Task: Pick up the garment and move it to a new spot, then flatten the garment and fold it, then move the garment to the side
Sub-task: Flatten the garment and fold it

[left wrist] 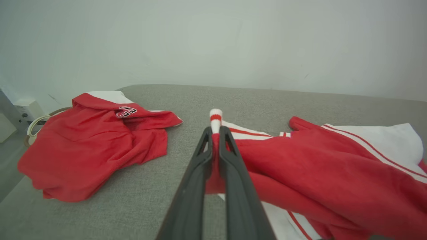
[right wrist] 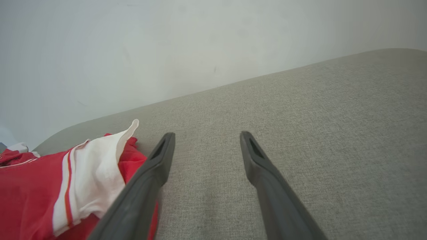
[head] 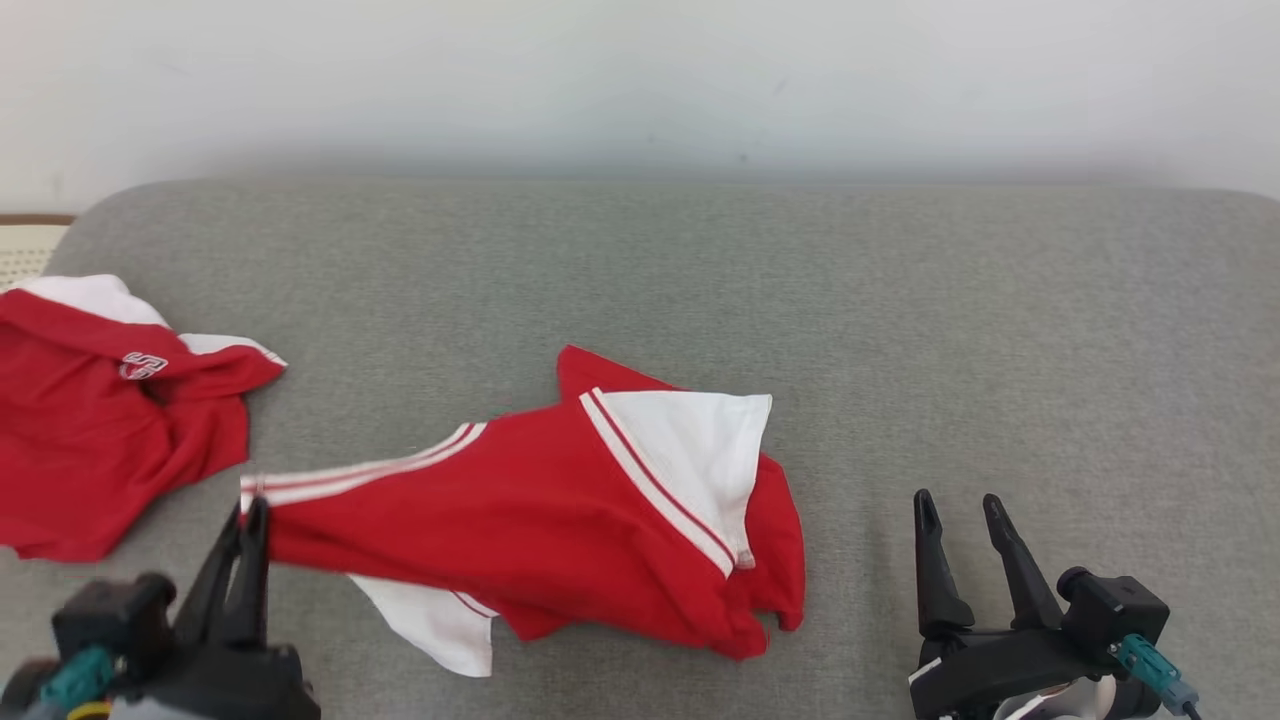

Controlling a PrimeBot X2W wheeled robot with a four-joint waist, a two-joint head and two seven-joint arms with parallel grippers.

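At lower left, left gripper is raised, pinching garment hem; right gripper spread, empty.

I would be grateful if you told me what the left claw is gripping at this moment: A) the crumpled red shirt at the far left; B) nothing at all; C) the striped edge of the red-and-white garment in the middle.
C: the left claw is shut on the striped edge of the red-and-white garment, while the red shirt lies apart.
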